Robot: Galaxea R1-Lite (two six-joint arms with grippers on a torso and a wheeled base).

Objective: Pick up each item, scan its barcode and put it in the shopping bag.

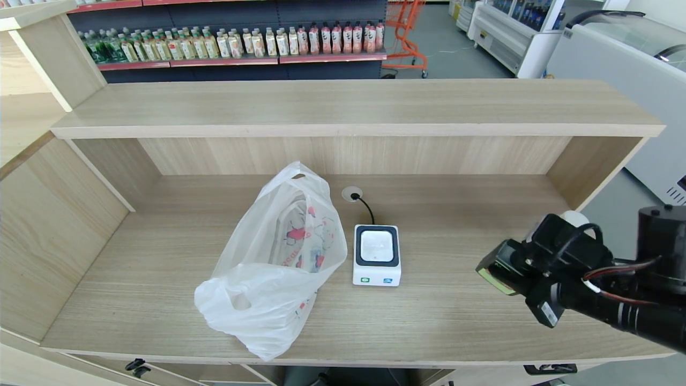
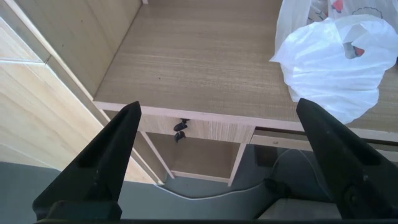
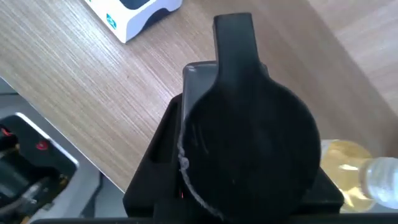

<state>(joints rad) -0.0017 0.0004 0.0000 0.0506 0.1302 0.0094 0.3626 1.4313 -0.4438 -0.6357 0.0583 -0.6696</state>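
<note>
Shopping bag (image 1: 270, 268): white thin plastic, slumped on counter (image 1: 455, 321) just left of scanner (image 1: 376, 254), mouth up and toward back, one handle loop sagging at front. Red/pink pattern visible; whether any items inside, and count, not readable.

Scanner: white box w/ dark-framed window facing up, mid-counter, black cable (image 1: 365, 206) running back to grommet hole (image 1: 352, 193).

Bottle (image 3: 357, 177): clear, yellowish drink, lying close under right arm in right wrist view, at counter's right end. Merely beside, not held.

Right gripper (image 1: 496, 271): over right part of counter, well apart from scanner, aimed toward it. Grip state: prob. holding a dark item.

Left gripper (image 2: 219, 106): fingers wide apart, nothing between, hanging off counter's front-left edge, bag (image 2: 339, 62) near on its far side.

Progress, as a guess: how far along can't tell, count in bag not readable. Left to do: dark item in right gripper and bottle, each to be passed over scanner window, then dropped in bag. Bag mouth narrow and floppy, so may need spreading.

Surface: light wood-grain checkout counter w/ raised back ledge (image 1: 348, 107) and side walls; drawer w/ keys (image 2: 180, 129) below front.

Room: shop aisle behind, shelf of drink bottles (image 1: 241, 43), orange cart (image 1: 410, 37), chest freezers (image 1: 616, 69) at right.
</note>
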